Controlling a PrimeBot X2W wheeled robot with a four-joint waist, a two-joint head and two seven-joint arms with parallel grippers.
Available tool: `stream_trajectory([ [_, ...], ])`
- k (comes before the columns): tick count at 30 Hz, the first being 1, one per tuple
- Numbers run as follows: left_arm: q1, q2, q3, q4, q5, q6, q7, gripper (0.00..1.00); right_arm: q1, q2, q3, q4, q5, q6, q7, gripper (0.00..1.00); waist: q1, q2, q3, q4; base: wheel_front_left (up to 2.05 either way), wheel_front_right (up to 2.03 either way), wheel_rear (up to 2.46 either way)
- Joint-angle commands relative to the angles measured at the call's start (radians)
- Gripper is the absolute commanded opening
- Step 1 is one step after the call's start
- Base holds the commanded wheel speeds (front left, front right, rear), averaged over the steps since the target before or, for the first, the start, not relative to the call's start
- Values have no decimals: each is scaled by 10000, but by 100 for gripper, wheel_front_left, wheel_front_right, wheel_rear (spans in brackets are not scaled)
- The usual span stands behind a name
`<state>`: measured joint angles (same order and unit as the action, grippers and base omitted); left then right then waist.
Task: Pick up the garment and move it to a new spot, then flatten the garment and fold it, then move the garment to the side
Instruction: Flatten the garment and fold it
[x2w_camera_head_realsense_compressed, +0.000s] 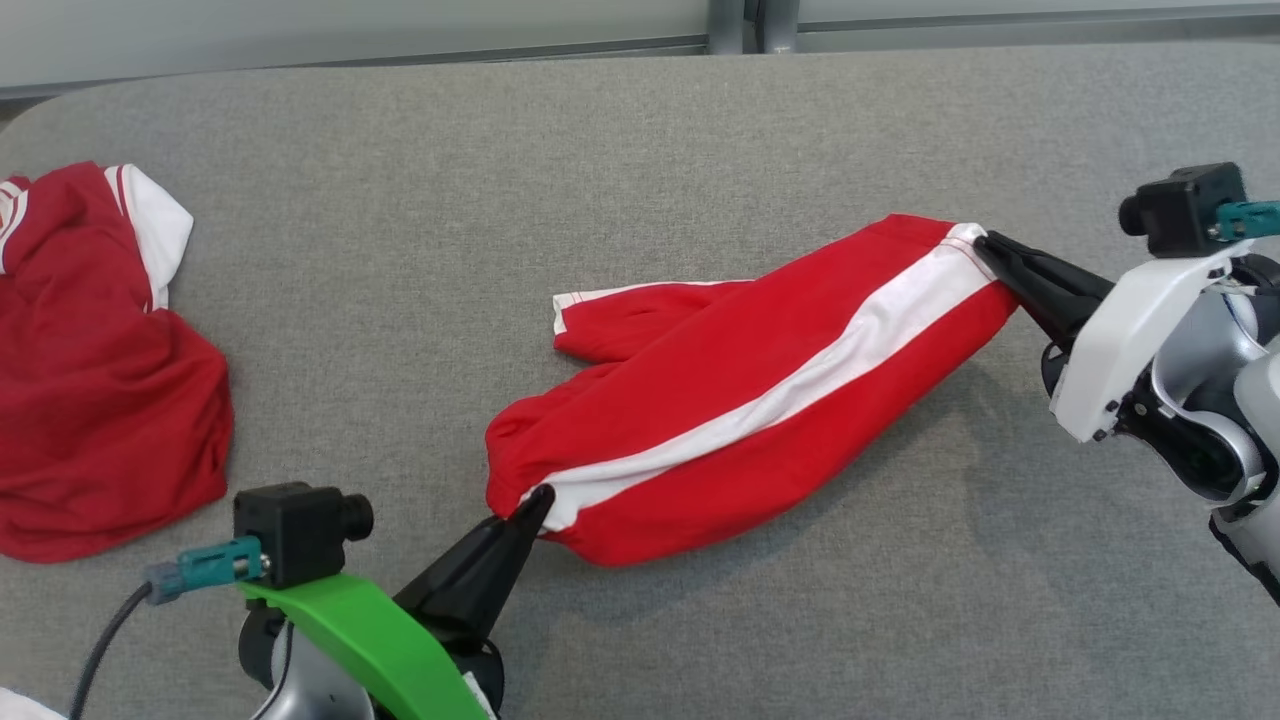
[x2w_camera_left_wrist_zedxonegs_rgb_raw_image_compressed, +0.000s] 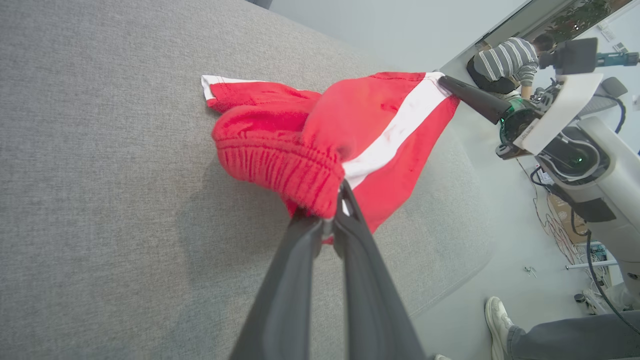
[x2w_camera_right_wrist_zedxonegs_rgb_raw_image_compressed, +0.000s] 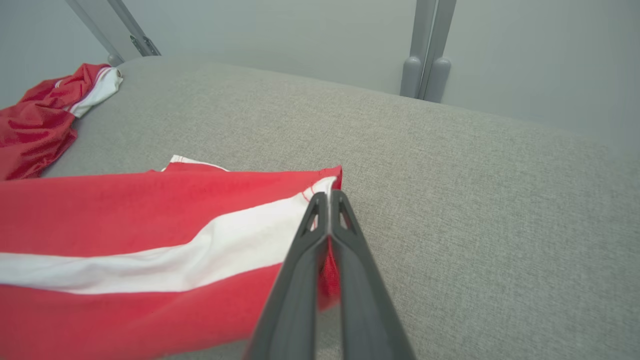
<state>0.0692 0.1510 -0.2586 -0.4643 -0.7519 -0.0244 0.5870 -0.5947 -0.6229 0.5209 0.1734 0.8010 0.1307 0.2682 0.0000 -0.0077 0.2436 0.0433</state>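
- A grey cloth-covered tabletop (x2w_camera_head_realsense_compressed: 700, 130) fills the scene, with a pale wall behind it.
- The garment (x2w_camera_head_realsense_compressed: 760, 420), red with a white side stripe, lies near the middle of the tabletop, stretched on a slant between the two hands.
- The left hand (x2w_camera_head_realsense_compressed: 540, 500) is closed tight on the ribbed waistband end.
- The right hand (x2w_camera_head_realsense_compressed: 985, 245) is pinched shut on the far hem, right at the white stripe.
- The shadow beneath suggests the garment is partly raised, though one loose leg rests on the cloth.
- Judged from this, both grasps are made and the pick-up is underway.
- Carrying it to a new spot, flattening, folding and setting it aside all appear left to do.
- A second red garment (x2w_camera_head_realsense_compressed: 90, 400) lies crumpled well apart at the left edge.
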Motion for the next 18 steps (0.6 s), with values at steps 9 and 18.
stream_trajectory([
  [9, -29, 855, 1301, -1818, -1209, 445, 1055, 0, 2512, -102, -3025, -2960, 2188, 1, 57, 0, 0, 77, -854, -686, 0, 0, 0],
  [18, -604, 1678, 2548, -3398, -2254, 1064, 2195, 0, 3954, 181, -5327, -5892, 4058, 1, 845, 0, 0, 77, -590, -1418, 0, 0, 0],
])
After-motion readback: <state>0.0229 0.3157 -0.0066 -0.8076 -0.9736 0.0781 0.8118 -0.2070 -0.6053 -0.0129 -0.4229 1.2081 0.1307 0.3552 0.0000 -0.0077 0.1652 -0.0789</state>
